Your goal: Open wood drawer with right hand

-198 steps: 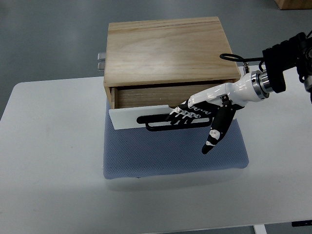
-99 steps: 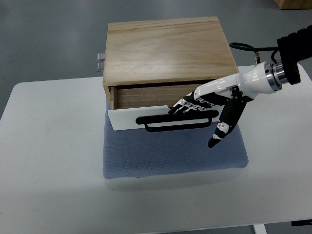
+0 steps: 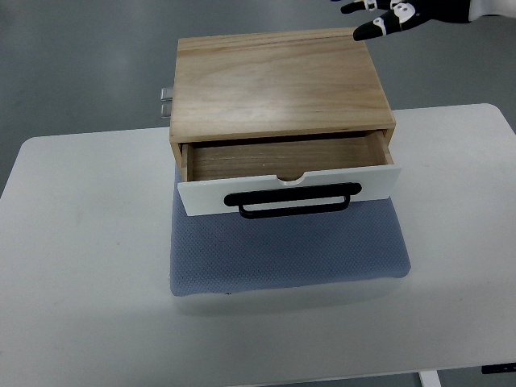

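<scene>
A light wood drawer box stands at the back of a blue mat on the white table. Its drawer is pulled partway out, showing an empty wooden inside behind a white front panel with a black handle. My right hand is high at the picture's top edge, above the box's back right corner, well away from the handle. Only its black and white fingertips show, spread and holding nothing. The left arm is out of sight.
The white table extends to both sides of the mat. Small metal fittings stick out at the box's left rear. Grey floor lies beyond the table's back edge.
My right hand has let go of the black handle and lifted up and back to the top right of the picture. The drawer stays partway open.
</scene>
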